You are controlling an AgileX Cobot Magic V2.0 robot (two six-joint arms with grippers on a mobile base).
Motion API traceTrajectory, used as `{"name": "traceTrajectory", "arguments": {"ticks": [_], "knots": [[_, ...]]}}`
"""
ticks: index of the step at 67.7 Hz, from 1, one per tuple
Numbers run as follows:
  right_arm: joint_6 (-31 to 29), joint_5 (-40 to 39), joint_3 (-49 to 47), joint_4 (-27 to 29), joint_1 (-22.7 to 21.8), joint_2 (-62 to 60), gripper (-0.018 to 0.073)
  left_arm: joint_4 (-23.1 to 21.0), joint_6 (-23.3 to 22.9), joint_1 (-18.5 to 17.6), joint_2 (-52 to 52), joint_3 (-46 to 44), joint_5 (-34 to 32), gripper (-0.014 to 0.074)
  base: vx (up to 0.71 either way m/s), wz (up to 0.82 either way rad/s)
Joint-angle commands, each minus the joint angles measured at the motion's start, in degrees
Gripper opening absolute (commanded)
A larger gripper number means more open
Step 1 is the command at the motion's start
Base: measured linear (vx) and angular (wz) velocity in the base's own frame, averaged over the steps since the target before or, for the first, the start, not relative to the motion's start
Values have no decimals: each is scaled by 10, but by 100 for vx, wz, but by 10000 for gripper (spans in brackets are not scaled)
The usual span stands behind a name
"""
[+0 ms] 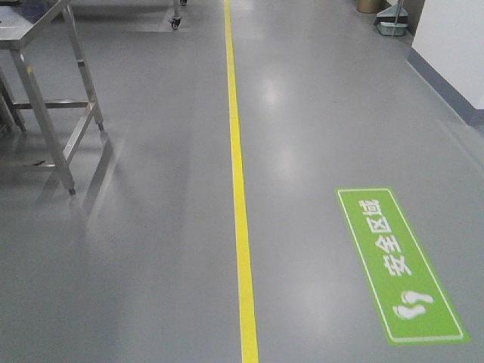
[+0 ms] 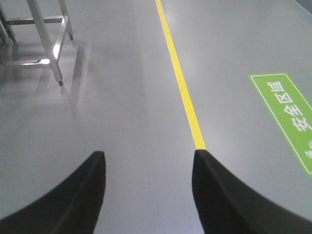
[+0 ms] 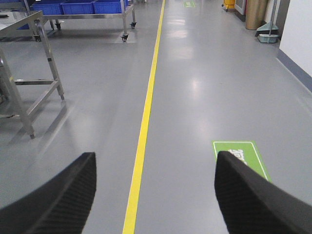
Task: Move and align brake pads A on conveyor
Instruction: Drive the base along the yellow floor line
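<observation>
**Though the job is brake pads, none is in sight here**

Wherever I look from this spot, I find no brake pads and no conveyor. All three views show mostly grey workshop floor [image 1: 136, 249]. So the count is nought pads and nought belts, and I cannot say where they lie beyond these pictures.

What I can count:
- one yellow line [image 1: 238, 189] running up the floor
- one green floor sign [image 1: 397, 265] with white footprints to its right
- one steel table frame [image 1: 53, 98] off to the left
- at least three blue bins [image 3: 73, 6] on a far trolley

The left gripper [image 2: 147, 155] hangs above the floor with its two black fingers spread wide and nothing between them. The right gripper [image 3: 155, 155] is the same, parted and empty.

As for handling, I'd judge a brake pad to be stiff, dense for its size and hardly fragile. Its friction face should be gritty enough not to slip. Lying flat, it likely leaves little edge to catch. I'd pinch it across the narrow width, fingers on the backing plate's long edges near the middle, so it doesn't swing.
</observation>
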Motion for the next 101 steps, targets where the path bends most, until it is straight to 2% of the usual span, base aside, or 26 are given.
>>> {"name": "traceTrajectory", "arguments": {"ticks": [1,101], "knots": [[0,-41,-14,-5,-1,8,487,0,-1,-2,9,-12,-36,375,69,0],[0,-42,-14,-4,-1,8,487,0,-1,-2,9,-12,-35,375,68,3]]}}
